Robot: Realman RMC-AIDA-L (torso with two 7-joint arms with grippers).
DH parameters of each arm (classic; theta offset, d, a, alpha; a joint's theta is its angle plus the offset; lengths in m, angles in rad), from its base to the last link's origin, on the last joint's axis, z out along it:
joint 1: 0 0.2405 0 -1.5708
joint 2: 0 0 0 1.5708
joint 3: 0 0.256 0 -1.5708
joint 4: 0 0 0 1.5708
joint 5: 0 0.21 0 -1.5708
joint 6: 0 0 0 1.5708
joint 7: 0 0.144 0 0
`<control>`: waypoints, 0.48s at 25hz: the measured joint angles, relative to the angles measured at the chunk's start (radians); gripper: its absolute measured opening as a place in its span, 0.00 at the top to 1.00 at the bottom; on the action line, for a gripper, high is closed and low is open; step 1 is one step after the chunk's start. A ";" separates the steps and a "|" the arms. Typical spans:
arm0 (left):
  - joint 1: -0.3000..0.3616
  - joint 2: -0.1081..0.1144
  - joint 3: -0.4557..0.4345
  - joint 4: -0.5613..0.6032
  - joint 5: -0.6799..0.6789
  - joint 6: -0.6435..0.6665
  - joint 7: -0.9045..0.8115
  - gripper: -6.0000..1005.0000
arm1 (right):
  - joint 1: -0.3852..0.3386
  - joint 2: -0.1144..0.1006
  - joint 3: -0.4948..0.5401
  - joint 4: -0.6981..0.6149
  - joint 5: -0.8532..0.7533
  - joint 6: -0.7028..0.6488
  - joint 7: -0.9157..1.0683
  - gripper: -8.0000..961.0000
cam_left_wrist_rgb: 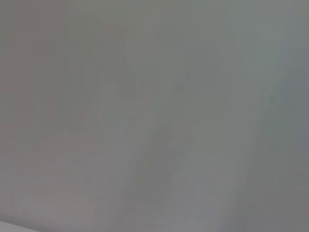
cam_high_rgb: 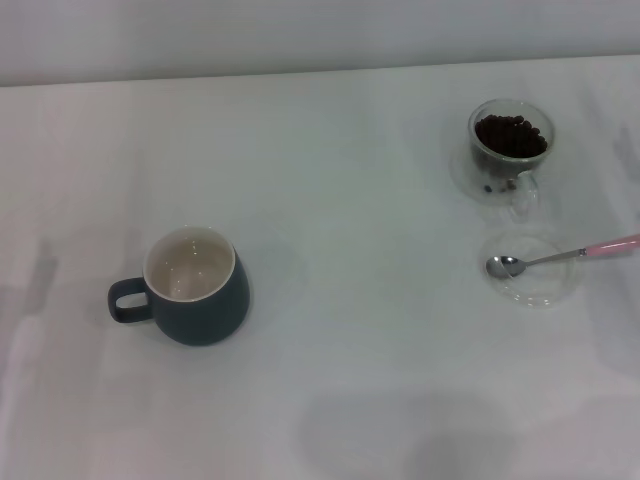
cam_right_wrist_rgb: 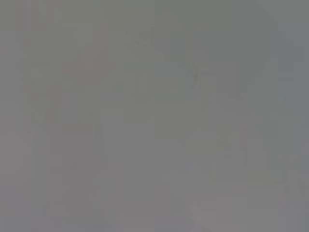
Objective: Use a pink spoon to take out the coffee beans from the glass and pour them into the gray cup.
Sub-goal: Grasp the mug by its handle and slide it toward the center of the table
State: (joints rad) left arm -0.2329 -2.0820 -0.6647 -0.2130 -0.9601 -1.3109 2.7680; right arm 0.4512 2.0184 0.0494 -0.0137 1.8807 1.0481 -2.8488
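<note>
No legible text, labels, brand marks, numbers or signs anywhere: none on the gray cup [cam_high_rgb: 195, 290], the glass [cam_high_rgb: 510, 150], the pink spoon [cam_high_rgb: 560, 257] or the worktop [cam_high_rgb: 350, 200].

1. A white table [cam_high_rgb: 330, 200] fills nearly the whole head view, its surface smooth and matte.
2. Behind the table's far edge runs a pale grey wall [cam_high_rgb: 300, 35], plain and unmarked.
3. Soft, even light falls on the table; faint grey shadows smudge its near edge.
4. Both wrist views show only blank grey.
</note>
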 joint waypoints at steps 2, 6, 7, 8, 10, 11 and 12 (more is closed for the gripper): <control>-0.006 0.000 -0.001 0.001 -0.026 0.002 -0.001 0.17 | -0.006 0.000 0.000 0.000 0.000 0.004 0.001 0.09; -0.019 0.001 -0.001 0.002 -0.051 0.002 -0.001 0.17 | -0.016 0.000 0.000 0.000 0.000 0.020 0.003 0.09; -0.025 0.003 0.000 0.006 -0.050 0.002 -0.001 0.17 | -0.019 0.000 0.000 0.001 0.000 0.027 0.004 0.09; -0.029 0.003 0.000 0.008 -0.049 0.002 -0.001 0.17 | -0.021 0.000 0.000 0.001 0.000 0.032 0.004 0.09; -0.033 0.004 0.000 0.013 -0.049 0.002 -0.002 0.17 | -0.023 0.000 0.000 0.001 0.000 0.037 0.005 0.09; -0.033 0.004 0.001 0.013 -0.049 0.002 -0.002 0.17 | -0.023 0.000 0.000 0.001 0.000 0.038 0.006 0.09; -0.033 0.004 0.003 0.013 -0.049 0.001 -0.002 0.17 | -0.024 0.000 0.000 0.001 0.000 0.038 0.009 0.09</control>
State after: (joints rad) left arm -0.2658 -2.0781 -0.6617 -0.1996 -1.0087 -1.3097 2.7661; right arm 0.4276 2.0187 0.0489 -0.0122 1.8805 1.0866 -2.8395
